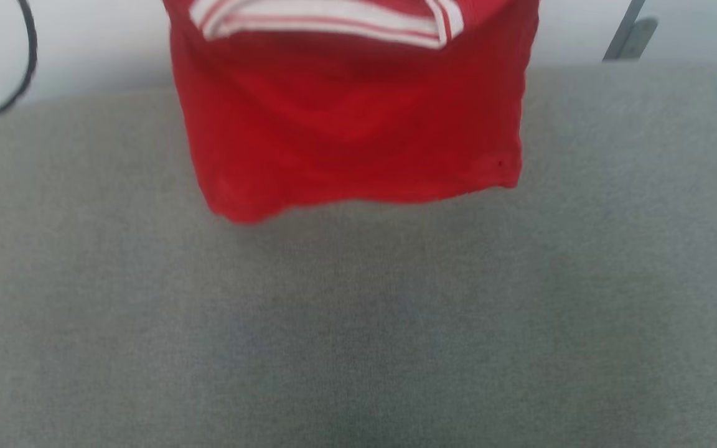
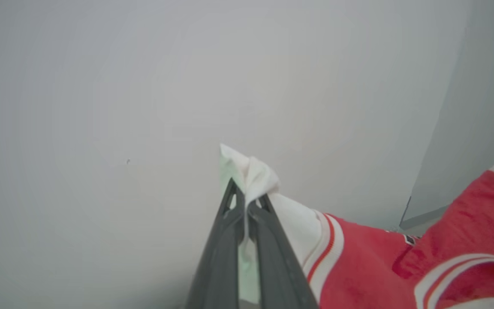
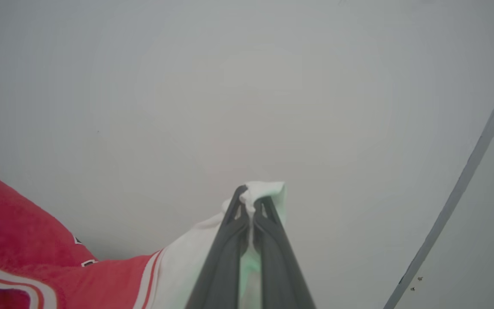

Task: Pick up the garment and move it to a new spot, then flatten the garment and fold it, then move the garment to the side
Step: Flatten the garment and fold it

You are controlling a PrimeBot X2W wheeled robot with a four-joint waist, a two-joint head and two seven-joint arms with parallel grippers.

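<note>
**Red jersey held up by both sleeves**

The garment (image 1: 352,124) hangs at twelve o'clock in the head view. Its red body is spread wide, with the white-striped trim (image 1: 327,22) along the top edge and the hem dropping toward the middle. Below it, the grey fabric-covered surface (image 1: 358,342) runs from three through six to nine o'clock. The hem looks to be clear of that surface, though the blur makes it hard to call.

The left gripper (image 2: 248,189) has its dark fingers pressed together on a bunched white sleeve (image 2: 257,171). In its wrist view the red cloth trails off toward four o'clock. The right gripper (image 3: 254,194) pinches the other white sleeve (image 3: 272,186) likewise, with the red cloth trailing toward eight o'clock. A black cable (image 1: 33,56) loops at ten o'clock in the head view.
</note>
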